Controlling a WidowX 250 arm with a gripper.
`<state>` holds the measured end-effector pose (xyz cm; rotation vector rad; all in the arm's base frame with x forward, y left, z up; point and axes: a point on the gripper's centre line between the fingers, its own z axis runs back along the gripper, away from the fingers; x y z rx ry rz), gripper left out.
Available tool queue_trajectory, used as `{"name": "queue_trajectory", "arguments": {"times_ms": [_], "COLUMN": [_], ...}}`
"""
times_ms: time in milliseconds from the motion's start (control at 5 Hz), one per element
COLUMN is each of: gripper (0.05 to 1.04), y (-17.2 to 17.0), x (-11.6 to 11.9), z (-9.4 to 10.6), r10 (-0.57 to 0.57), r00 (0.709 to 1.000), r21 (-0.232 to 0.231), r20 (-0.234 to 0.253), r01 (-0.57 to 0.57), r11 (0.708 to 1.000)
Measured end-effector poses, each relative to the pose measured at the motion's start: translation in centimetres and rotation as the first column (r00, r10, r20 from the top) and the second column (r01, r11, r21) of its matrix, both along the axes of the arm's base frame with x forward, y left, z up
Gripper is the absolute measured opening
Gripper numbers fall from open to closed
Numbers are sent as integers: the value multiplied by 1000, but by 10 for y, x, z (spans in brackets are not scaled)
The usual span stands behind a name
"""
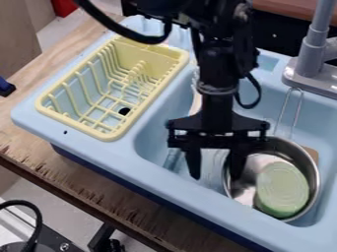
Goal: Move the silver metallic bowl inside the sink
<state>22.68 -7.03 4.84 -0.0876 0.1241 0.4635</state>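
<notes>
Sitting in the sink [207, 198], camera view: bowl [247, 192] is view-right of the gripper [215, 178], green tub [283, 189] inside. Jaws apart, bowl's nearest rim seemingly between them, close to the view-right one. Contact: can't tell. Grasp likely needs closing across that rim.

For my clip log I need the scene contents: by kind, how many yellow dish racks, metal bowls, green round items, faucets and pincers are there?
Yellow dish rack: 1
Metal bowl: 1
Green round item: 1
Faucet: 1
Pincer: 1
Total: 5
</notes>
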Motion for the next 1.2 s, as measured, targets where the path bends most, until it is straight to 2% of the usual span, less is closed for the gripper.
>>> {"name": "queue_trajectory", "arguments": {"times_ms": [200, 400, 600, 800, 1000, 1200], "gripper": [998, 999, 999, 999, 1000, 999], "y": [7, 13, 20, 28, 40, 51], "x": [4, 6, 13, 23, 23, 26], "z": [15, 23, 28, 36, 36, 48], "r10": [40, 88, 236, 324, 371, 440], "r00": [999, 995, 968, 940, 923, 888], "r21": [-6, -1, 20, 24, 33, 14], "r20": [30, 43, 83, 108, 101, 132], "r01": [-40, -88, -238, -328, -376, -445], "r11": [999, 996, 971, 944, 926, 895]}}
